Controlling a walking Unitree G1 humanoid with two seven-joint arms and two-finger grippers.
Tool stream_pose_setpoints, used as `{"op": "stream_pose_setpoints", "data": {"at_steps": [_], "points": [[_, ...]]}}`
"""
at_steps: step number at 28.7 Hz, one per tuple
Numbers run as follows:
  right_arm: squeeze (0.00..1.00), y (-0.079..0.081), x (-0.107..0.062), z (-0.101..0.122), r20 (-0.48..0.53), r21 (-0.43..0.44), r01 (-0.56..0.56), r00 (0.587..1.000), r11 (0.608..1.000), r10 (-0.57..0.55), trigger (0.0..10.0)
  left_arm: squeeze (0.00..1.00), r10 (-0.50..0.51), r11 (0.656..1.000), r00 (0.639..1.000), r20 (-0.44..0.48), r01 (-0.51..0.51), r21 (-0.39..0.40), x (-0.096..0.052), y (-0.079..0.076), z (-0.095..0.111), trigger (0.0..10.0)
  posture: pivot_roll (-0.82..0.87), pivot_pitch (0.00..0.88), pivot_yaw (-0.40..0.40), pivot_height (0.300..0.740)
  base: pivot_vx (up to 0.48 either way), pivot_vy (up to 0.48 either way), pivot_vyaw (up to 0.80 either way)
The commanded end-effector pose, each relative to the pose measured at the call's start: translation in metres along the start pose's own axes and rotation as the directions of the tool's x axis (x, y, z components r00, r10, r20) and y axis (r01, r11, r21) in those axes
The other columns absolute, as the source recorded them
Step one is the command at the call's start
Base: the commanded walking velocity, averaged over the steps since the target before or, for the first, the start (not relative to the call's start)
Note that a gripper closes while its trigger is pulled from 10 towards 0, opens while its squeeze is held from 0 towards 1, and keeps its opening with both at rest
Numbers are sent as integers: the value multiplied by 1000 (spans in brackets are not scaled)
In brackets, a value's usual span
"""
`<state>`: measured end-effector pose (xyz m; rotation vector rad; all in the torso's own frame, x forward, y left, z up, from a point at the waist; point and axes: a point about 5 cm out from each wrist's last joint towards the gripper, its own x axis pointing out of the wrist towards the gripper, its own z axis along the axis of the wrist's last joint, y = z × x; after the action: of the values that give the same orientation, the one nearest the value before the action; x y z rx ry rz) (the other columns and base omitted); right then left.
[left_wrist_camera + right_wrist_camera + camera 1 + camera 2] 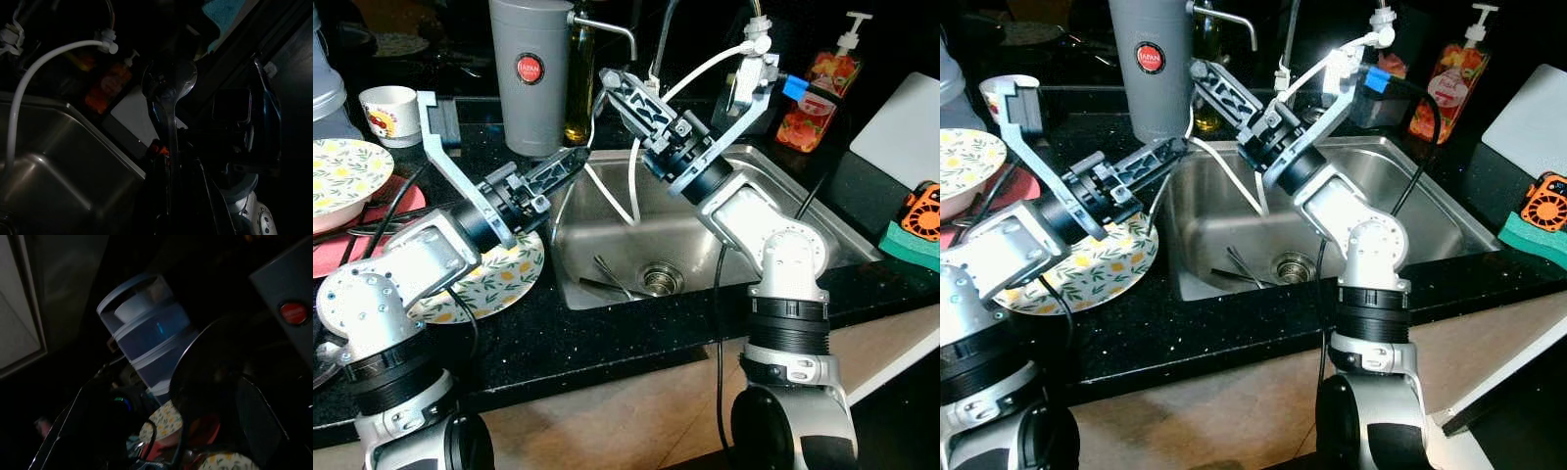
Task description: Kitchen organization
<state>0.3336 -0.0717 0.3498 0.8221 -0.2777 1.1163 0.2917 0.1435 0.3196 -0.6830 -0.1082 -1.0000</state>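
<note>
Over the steel sink (803, 240), we see both arms raised. The left gripper (570, 159) is clenched on a metal spoon (168, 85), its bowl lifted above the basin's left edge. The right gripper (619, 90) reaches toward the grey canister (530, 73); its jaws are apart. Utensils (607, 279) lie near the drain.

Looking along two dark fingers (73, 421) into a dim scene. Standing beyond the fingertips, a stacked translucent blue container (146, 340) with a pale lid, tilting in frame. Curving across just in front of the fingers, a dark round rim (188, 357), too shadowed to identify. Peeking out between the fingers, a floral plate (164, 423) and something pink-red (200, 428). Sitting off to one side, a grey canister (288, 298) bearing a red round label (293, 312).
</note>
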Motion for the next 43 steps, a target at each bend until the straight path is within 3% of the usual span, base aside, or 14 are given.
{"op": "stream_pose_setpoints", "data": {"at_steps": [1, 9, 25, 26, 27, 28, 29, 43], "points": [[0, 5, -1, -8, -60, -15, -30, 998, 999, 29, 10000, 0, -14, 1000, 1000, -13, 14, -8, 3, -2, -6, 0, -21, 104, -84, 740, 0, 0, 0], [0, 6, -2, -22, -132, -24, -26, 991, 999, 23, 10000, 0, -30, 1000, 999, -10, 30, -5, 5, -5, -3, 0, -19, 99, -82, 740, 0, 0, 0], [0, 2, -6, -28, -186, -55, -8, 983, 998, -2, 10000, 0, -44, 999, 999, -15, 44, -5, 6, -6, -4, 0, -22, 91, -83, 740, 0, 0, 0], [0, 1, -7, -27, -181, -55, 0, 983, 998, -10, 4902, 0, -45, 999, 999, -14, 45, -4, 6, -6, -3, 0, -22, 91, -83, 740, 0, 0, 0], [0, 1, -7, -26, -177, -55, 5, 984, 998, -15, 4902, 0, -46, 999, 999, -14, 46, -3, 6, -6, -3, 0, -22, 91, -83, 740, 0, 0, 0], [0, -1, -6, -25, -169, -55, 14, 985, 998, -23, 510, 0, -48, 999, 999, -14, 48, -2, 6, -6, -3, 0, -22, 91, -83, 740, 0, 0, 0], [0, -2, -6, -24, -160, -54, 23, 987, 998, -31, 0, 0, -48, 999, 999, -15, 48, -3, 6, -6, -3, 0, -23, 89, -84, 740, 0, 0, 0], [0, -5, -5, -17, -109, -52, 46, 993, 998, -52, 0, 0, -48, 999, 998, -34, 47, -7, 4, -6, -6, 0, -25, 96, -84, 740, 0, 0, 0]]}}
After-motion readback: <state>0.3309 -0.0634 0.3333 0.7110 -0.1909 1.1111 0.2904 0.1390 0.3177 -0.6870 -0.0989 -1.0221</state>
